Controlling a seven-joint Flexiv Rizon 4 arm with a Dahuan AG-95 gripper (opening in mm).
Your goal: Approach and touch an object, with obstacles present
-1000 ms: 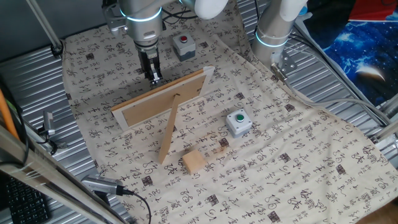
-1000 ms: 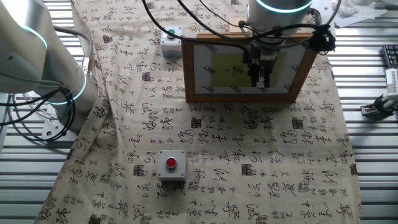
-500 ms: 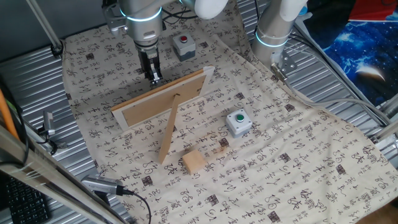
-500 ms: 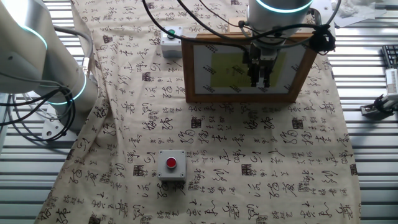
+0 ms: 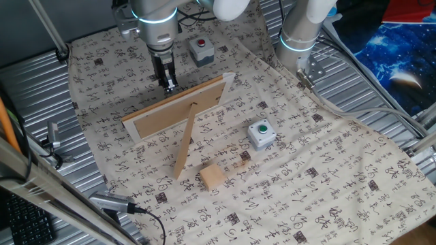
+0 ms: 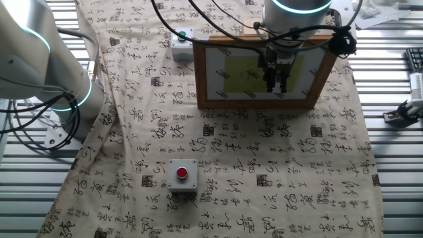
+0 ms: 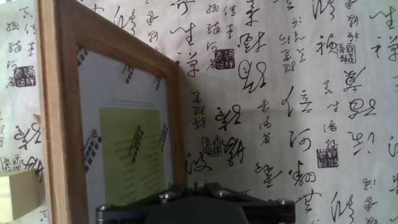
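Note:
The small tan wooden cube (image 5: 212,177) lies on the cloth to the right of the frame's prop leg (image 5: 184,146). The large light-wood picture frame (image 5: 178,107) stands tilted between the cube and my gripper (image 5: 167,84). The gripper hangs just behind the frame's top edge, empty, with its fingers a little apart. In the other fixed view the gripper (image 6: 276,84) is over the frame's glass (image 6: 246,74), and the cube is partly hidden behind the frame. The hand view shows the frame (image 7: 62,118) at left and only the gripper's body (image 7: 196,202). Its fingertips are out of sight there.
A grey box with a green button (image 5: 261,134) sits right of the cube. A grey box with a red button (image 5: 200,49) sits at the back, beside the gripper. A second arm's base (image 5: 298,41) stands at the back right. Metal ridged table edges surround the cloth.

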